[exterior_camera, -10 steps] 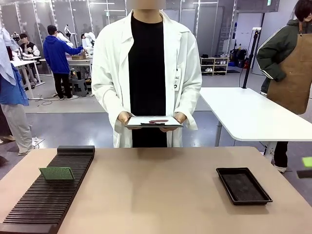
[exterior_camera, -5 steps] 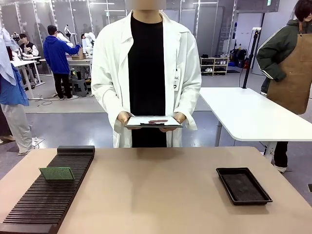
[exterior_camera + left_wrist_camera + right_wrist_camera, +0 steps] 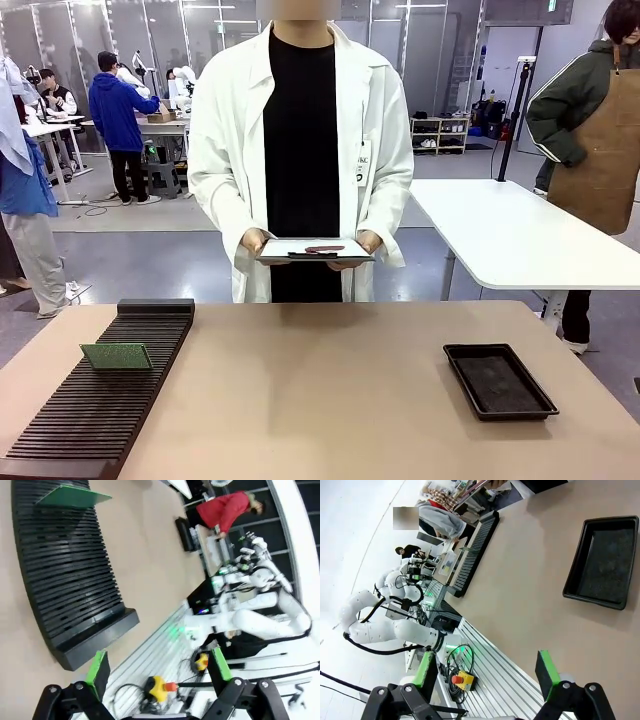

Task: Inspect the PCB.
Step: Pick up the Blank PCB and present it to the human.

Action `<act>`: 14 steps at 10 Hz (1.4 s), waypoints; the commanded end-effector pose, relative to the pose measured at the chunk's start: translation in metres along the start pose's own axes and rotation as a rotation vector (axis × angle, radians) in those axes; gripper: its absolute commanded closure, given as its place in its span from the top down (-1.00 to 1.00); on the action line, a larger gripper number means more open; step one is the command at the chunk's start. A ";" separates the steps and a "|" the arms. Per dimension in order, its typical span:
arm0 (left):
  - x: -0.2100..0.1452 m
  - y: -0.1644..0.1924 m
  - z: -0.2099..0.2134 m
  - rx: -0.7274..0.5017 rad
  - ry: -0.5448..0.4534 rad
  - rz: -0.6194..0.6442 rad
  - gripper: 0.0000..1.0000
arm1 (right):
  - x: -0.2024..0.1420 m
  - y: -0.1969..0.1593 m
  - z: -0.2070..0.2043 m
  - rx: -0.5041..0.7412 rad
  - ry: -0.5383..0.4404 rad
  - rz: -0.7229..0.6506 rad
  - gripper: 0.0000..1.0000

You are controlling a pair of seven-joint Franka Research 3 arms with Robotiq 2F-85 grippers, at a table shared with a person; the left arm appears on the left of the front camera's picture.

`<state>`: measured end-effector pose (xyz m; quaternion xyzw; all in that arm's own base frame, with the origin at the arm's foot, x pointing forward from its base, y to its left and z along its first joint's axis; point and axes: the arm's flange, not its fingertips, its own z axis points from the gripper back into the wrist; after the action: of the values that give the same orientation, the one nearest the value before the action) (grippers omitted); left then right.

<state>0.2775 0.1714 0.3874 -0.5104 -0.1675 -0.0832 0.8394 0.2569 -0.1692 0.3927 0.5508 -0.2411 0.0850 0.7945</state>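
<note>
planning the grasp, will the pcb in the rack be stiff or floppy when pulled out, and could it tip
Probably stiff: the PCB stands flat and straight-edged, held by one edge in the rack. Likely light, since it looks very thin. It seems to lean in its slot, so a sideways push may tip it.

front: from the near edge of the counter (image 3: 320, 400), facing across
wrists: rolled, above counter's near edge
shared: counter
</note>
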 end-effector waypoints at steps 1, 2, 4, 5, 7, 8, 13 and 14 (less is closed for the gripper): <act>0.014 -0.042 -0.003 0.223 0.043 -0.125 1.00 | 0.003 0.000 0.001 0.010 -0.011 0.021 1.00; 0.029 -0.062 -0.002 0.340 0.052 -0.173 1.00 | 0.003 0.000 0.001 0.010 -0.011 0.021 1.00; 0.058 -0.098 -0.022 0.563 0.137 -0.376 1.00 | 0.003 0.000 0.001 0.010 -0.011 0.021 1.00; 0.073 -0.116 -0.041 0.663 0.197 -0.518 1.00 | 0.003 0.000 0.001 0.010 -0.011 0.021 1.00; 0.098 -0.149 -0.089 0.824 0.287 -0.873 1.00 | 0.003 0.000 0.001 0.010 -0.011 0.021 1.00; 0.105 -0.154 -0.110 0.905 0.351 -0.973 1.00 | 0.003 0.000 0.001 0.010 -0.011 0.021 1.00; 0.118 -0.154 -0.167 0.909 0.630 -1.155 1.00 | 0.003 0.000 0.001 0.010 -0.011 0.021 1.00; 0.122 -0.166 -0.165 0.982 0.633 -1.187 1.00 | 0.003 0.000 0.001 0.010 -0.011 0.021 1.00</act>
<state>0.3762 -0.0486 0.4903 0.1246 -0.1749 -0.5753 0.7892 0.2583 -0.1689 0.3935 0.5505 -0.2413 0.0847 0.7947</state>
